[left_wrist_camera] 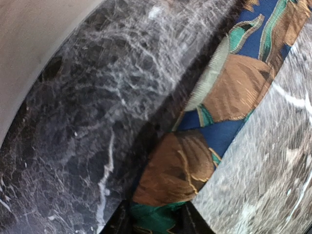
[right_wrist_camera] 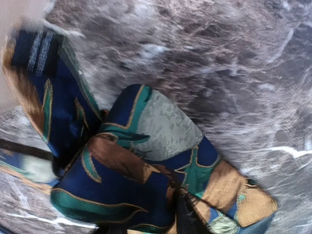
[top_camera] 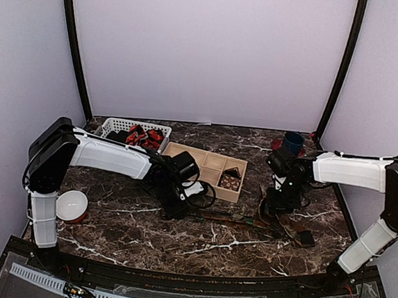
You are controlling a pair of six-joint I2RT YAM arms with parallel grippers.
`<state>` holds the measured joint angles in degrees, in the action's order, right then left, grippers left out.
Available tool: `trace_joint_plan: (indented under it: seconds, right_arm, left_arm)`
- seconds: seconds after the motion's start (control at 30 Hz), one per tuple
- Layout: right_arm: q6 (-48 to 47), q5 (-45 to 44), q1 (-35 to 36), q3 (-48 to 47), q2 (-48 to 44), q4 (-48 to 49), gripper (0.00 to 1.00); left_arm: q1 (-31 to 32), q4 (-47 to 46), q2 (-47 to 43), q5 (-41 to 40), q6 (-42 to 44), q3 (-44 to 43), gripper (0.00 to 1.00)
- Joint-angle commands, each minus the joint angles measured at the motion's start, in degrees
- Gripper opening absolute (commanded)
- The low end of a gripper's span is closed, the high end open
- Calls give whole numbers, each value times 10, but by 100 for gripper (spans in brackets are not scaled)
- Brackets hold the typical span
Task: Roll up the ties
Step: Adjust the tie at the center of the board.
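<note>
Both arms reach low over the tabletop (top_camera: pixel 128 237), left fingers (top_camera: pixel 178 206) and right fingers (top_camera: pixel 276 204) at opposite ends of the tie (top_camera: pixel 238 223). Both pairs grip it. The tie is blue, brown and green, and bunched at the right end. A wooden tray (top_camera: pixel 185 151) holds rolled ties (top_camera: pixel 231 182); a white basket (top_camera: pixel 117 122) holds red-and-black ones.

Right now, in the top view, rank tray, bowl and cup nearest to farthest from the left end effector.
1. Tray, just behind the left end effector.
2. Bowl, out to its left.
3. Cup, far back right.
</note>
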<state>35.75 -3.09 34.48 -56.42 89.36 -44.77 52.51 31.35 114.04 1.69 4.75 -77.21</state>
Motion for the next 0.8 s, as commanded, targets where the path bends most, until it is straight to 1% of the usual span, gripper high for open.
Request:
trace_joint_plan:
  seconds: [0.0,0.03,0.1,0.13,0.2,0.27,0.37,0.47,0.5,0.57,0.63,0.7,0.77]
  right_arm:
    - [-16,-67,-4,24,-8,-39,6]
    - [-18,-71,-9,27,-14,-44,0]
    - [-26,-83,-17,29,-30,-58,0]
    - [-32,-94,-20,25,-41,-70,0]
    - [-55,-114,-23,9,-59,-93,0]
    - [-98,-113,-24,-9,-67,-109,0]
    - [-163,-73,-19,-38,-53,-121,0]
    - [-201,-45,9,-66,-34,-100,0]
    - [-219,-55,26,-75,-26,-91,0]
    - [-272,-125,66,-114,3,-81,0]
    - [-324,-200,93,-165,49,-92,0]
    - [-365,-214,101,-161,57,-72,0]
    - [-385,-243,108,-130,65,-71,0]
  left_arm:
    - [-18,51,-31,-9,-5,46,25]
    - [-23,52,-38,-10,-7,56,20]
    - [-36,57,-55,-10,-10,78,13]
    - [-46,59,-67,-13,-11,90,11]
    - [-59,67,-87,-21,-11,112,8]
    - [-72,75,-106,-36,-9,133,6]
    - [-90,85,-131,-50,-5,154,6]
    - [-107,92,-150,-62,-13,161,6]
    - [-114,98,-153,-71,-19,161,6]
    - [-129,106,-160,-87,-32,164,6]
    - [-150,107,-167,-90,-40,168,6]
    - [-164,112,-166,-95,-42,166,6]
    - [-169,120,-165,-100,-39,164,6]
